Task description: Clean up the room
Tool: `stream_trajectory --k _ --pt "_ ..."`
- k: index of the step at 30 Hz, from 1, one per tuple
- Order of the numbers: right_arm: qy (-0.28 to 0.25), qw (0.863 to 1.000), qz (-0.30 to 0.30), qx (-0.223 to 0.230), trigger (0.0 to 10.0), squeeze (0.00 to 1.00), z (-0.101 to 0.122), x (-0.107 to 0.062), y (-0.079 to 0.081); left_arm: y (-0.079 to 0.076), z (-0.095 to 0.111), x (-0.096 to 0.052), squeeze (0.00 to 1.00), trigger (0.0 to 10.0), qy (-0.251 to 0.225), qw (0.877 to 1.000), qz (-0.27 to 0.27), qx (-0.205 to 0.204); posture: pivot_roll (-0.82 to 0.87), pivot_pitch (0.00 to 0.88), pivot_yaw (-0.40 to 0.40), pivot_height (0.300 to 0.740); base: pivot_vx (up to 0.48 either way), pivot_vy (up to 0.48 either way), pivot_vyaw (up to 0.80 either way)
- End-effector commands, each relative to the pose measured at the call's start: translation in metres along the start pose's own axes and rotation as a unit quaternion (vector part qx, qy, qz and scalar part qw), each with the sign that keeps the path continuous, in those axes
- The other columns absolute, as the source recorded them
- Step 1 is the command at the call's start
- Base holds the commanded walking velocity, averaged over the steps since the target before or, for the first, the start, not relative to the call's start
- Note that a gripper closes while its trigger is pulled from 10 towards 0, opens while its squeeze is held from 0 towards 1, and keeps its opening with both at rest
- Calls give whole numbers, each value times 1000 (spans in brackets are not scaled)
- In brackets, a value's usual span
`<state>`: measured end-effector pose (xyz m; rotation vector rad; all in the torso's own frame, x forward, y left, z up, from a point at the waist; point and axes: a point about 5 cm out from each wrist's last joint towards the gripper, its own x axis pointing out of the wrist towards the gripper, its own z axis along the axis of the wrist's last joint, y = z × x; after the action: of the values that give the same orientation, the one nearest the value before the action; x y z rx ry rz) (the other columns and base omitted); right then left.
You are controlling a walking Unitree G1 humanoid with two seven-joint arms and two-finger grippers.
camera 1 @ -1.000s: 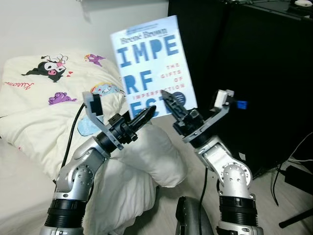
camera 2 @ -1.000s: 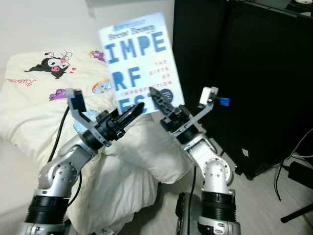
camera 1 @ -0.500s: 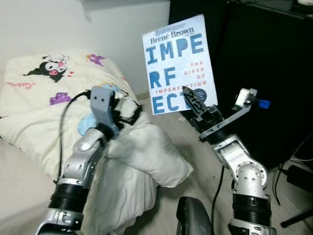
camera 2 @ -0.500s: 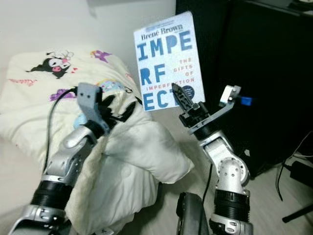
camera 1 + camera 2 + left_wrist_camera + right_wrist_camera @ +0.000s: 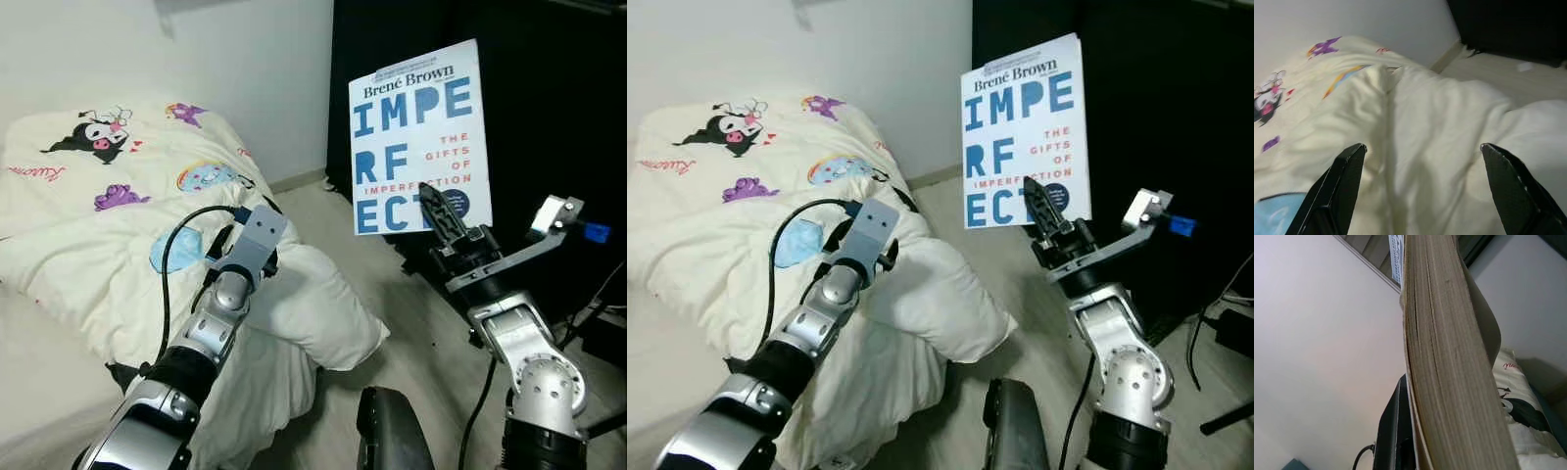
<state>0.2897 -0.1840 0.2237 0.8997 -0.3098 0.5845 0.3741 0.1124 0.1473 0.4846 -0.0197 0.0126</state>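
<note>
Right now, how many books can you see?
1. The book is held upright in the right gripper, in front of the black cabinet. Others may be hidden under the blanket.

book [image 5: 416, 137] cover | "Brené Brown" | "THE GIFTS OF IMPERFECTION"

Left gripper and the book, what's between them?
In the left eye view, a puffy white pillow and bare floor lie between the left gripper and the book.
</note>
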Motion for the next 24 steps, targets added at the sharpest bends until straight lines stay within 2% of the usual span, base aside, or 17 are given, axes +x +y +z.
stream_trajectory --k 1,4,8,11,14,19,21,24 --pt "-3 1000 20 -2 0 0 2 0 10 11 0 3 0 10000 -12 999 44 24 -83 153 4 542 0 0 0" --pt "-2 1000 20 -3 0 0 3 -2 12 33 6 9 0 10000 -32 991 112 61 -86 156 4 542 0 0 0" --pt "-1 1000 19 -3 0 0 2 -3 14 42 0 12 0 10000 -24 987 131 87 -84 159 4 542 0 0 0" --pt "0 1000 18 -1 0 0 1 -3 15 50 -10 12 0 10000 -8 984 140 106 -84 160 4 542 0 0 0" --pt "11 1000 18 0 0 0 -4 -4 16 59 -35 8 0 10000 35 981 134 136 -83 162 2 542 0 0 0" --pt "17 1000 16 0 0 0 -6 -4 16 54 -52 3 0 10000 63 981 99 152 -79 167 4 542 0 0 0" --pt "21 1000 15 -2 0 0 -7 -4 17 47 -61 -1 0 10000 79 983 76 145 -80 169 5 542 0 0 0" --pt "24 1000 14 -4 0 0 -8 -5 17 42 -64 -2 0 10000 88 985 71 129 -82 173 8 542 0 0 0"
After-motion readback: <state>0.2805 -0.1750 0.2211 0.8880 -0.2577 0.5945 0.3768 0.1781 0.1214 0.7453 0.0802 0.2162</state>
